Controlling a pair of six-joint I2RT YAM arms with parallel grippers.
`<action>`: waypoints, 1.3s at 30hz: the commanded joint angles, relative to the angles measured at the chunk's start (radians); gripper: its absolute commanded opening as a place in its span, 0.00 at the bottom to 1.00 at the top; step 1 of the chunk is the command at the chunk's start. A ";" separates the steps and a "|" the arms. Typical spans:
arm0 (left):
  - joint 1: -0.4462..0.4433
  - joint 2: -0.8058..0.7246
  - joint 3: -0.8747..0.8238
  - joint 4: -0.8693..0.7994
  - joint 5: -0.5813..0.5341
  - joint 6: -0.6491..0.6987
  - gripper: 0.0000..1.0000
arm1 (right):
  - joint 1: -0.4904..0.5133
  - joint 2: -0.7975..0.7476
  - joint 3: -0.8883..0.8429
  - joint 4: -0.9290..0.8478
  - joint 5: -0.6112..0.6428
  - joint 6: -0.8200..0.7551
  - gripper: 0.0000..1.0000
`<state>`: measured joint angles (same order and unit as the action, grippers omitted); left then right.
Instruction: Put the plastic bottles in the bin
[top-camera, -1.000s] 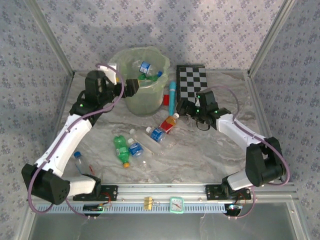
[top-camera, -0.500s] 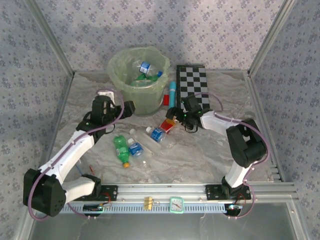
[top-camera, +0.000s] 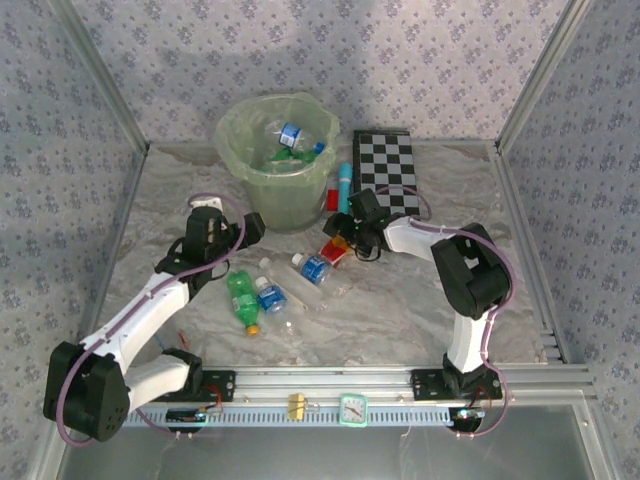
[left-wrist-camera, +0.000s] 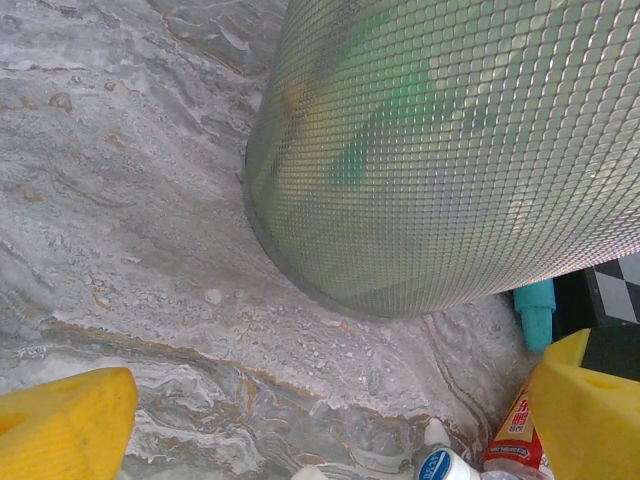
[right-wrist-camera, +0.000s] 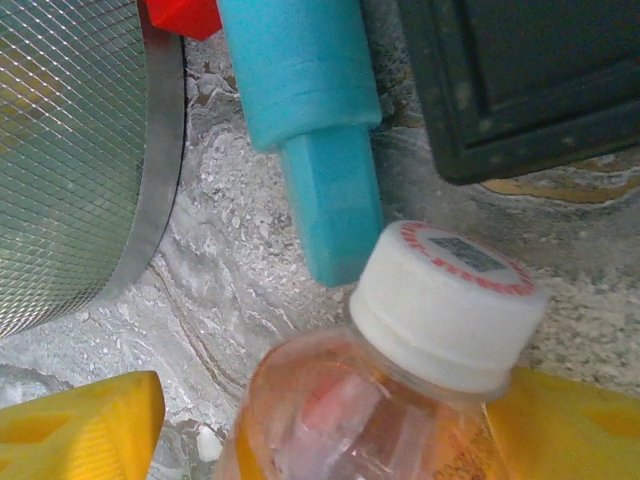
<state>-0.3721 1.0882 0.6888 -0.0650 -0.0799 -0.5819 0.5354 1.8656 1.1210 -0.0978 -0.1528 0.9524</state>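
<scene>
right wrist: orange bottle (right-wrist-camera: 395, 400) between fingers (right-wrist-camera: 80, 425)

Lighting's soft and even from above, just faint shadows on the tabletop (top-camera: 400, 310) and a dim patch on the back wall (top-camera: 330, 50), both wrist shots slightly soft up close.

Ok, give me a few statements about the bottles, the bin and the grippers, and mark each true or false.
1. The right gripper straddles the white-capped orange bottle. True.
2. The left gripper holds a green bottle. False: it is open and empty, beside the bin.
3. The bin already holds bottles. True.
4. The teal tube is inside the bin. False: it lies on the table between bin and checkerboard.
</scene>
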 joint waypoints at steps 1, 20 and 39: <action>0.007 -0.038 -0.022 0.047 -0.008 -0.009 1.00 | 0.009 0.032 0.028 -0.033 0.041 0.030 0.84; 0.007 -0.065 -0.045 0.123 0.120 0.017 1.00 | -0.016 0.001 -0.042 0.160 -0.034 0.046 0.42; -0.119 0.118 0.083 0.251 0.522 0.064 1.00 | -0.057 -0.325 -0.088 0.159 -0.076 -0.163 0.36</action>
<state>-0.4545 1.1831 0.7158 0.1394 0.3565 -0.5507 0.4820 1.5909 1.0451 0.0795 -0.2085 0.8623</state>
